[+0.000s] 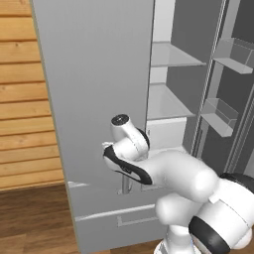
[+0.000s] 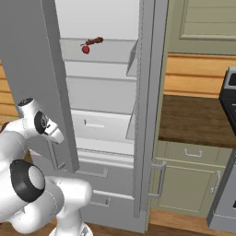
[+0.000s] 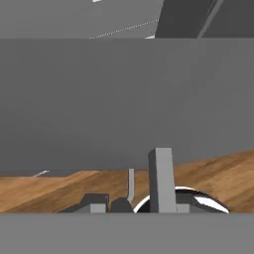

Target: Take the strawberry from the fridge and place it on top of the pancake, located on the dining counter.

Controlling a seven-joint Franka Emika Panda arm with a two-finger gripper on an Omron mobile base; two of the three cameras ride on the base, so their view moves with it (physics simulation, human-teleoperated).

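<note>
Your pincer [image 3: 133, 204] is open, pressed close to the lower edge of the fridge's [image 1: 99, 99] open door; a grey handle bar [image 3: 160, 178] stands just beside its tips, though you cannot tell whether it is gripped. Well above and beyond the pincer, inside the fridge, the strawberry [image 2: 85, 50] lies on an upper shelf [image 2: 99, 57], touching a darker brown-red morsel [image 2: 94, 42].

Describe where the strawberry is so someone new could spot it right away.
Look inside the open grey fridge, on the upper shelf. The strawberry is the small bright red round berry there, just beside a darker, elongated brown-red morsel.
</note>
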